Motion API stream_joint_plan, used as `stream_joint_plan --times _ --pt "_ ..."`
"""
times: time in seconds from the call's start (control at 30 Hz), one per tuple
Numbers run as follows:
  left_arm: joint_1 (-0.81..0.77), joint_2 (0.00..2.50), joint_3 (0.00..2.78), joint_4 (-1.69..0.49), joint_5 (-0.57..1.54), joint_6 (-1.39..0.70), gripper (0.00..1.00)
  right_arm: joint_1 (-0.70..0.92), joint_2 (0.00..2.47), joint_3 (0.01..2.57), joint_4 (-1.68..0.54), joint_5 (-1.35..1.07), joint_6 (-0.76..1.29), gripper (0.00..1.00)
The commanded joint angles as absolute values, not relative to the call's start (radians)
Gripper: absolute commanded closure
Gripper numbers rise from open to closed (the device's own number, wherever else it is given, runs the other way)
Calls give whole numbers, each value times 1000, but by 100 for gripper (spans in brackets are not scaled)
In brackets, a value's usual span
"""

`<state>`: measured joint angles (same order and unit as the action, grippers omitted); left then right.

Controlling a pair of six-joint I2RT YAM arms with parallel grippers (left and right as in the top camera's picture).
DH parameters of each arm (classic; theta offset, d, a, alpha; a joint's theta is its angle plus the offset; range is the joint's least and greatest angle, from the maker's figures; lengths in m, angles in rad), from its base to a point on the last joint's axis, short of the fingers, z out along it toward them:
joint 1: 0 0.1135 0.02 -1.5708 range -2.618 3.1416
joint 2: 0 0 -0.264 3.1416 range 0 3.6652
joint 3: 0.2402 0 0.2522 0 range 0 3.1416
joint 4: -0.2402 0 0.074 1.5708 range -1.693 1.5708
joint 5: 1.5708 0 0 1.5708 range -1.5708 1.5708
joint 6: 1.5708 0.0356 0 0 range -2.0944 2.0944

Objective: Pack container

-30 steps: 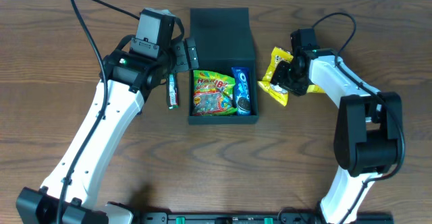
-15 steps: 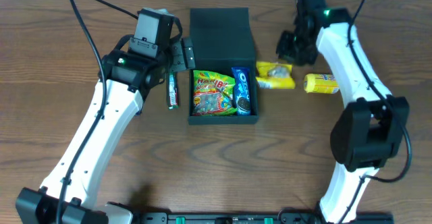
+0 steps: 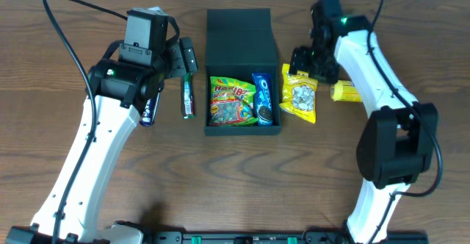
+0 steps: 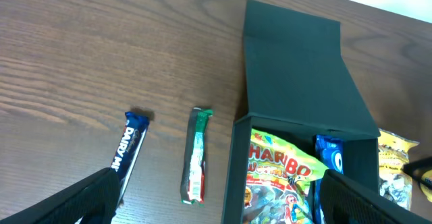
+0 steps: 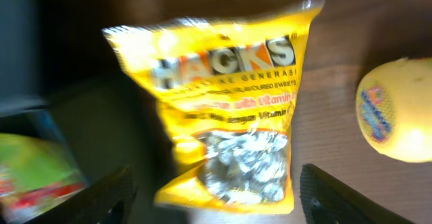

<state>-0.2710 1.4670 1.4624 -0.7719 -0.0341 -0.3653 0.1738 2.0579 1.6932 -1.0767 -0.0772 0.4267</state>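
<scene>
Overhead, the container (image 3: 241, 38) sits mid-table toward 12 o'clock with its flap lid open toward 12 and a Haribo bag (image 3: 230, 101) and Oreo pack (image 3: 263, 99) inside. A Hacks bag (image 3: 300, 97) lies just beside it at 3 o'clock below the right gripper (image 3: 305, 62), and the left gripper (image 3: 185, 55) hangs at its 9 o'clock near a green bar (image 3: 188, 97). In the left wrist view the fingers (image 4: 88, 193) are spread wide, with a blue bar (image 4: 127, 150) at 9 o'clock of the green one. In the right wrist view the fingers (image 5: 101, 193) are spread wide with the blurred Hacks bag between them, and a yellow packet (image 5: 395, 109) lies at 3 o'clock.

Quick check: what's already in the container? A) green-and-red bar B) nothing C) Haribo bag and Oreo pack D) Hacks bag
C: the Haribo bag and the blue Oreo pack lie inside the container, while the yellow Hacks bag and the green-and-red bar lie outside it.
</scene>
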Motion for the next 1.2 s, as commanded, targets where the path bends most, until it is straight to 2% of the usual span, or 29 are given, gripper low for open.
stream_joint_plan --times 0.0,0.2,0.3,0.43,0.5,0.67,0.83,1.0,1.17 --pt "-269 1457 1460 -775 -52 -355 5 179 2054 1605 -1029 -56 434 21" --pt "-269 1457 1460 -775 -52 -355 5 179 2056 1489 -934 -56 433 22" --pt "-269 1457 1460 -775 -52 -355 5 179 2057 1444 -892 -53 433 27" --pt "-269 1457 1460 -775 -52 -355 5 179 2061 1410 -847 -53 432 45" --pt "-269 1457 1460 -775 -52 -355 5 179 2061 1408 -844 -52 432 61" --pt "-269 1457 1460 -775 -52 -355 5 177 2061 1418 -856 -57 432 76" --pt "-266 1456 1460 -774 -61 -336 5 170 2056 1571 -1011 -54 407 98" --pt "-247 1444 1460 -779 -63 -336 5 178 2039 1813 -1202 -19 402 99" --pt "-197 1399 1460 -796 -63 -336 5 225 1987 1921 -1263 -69 403 99"
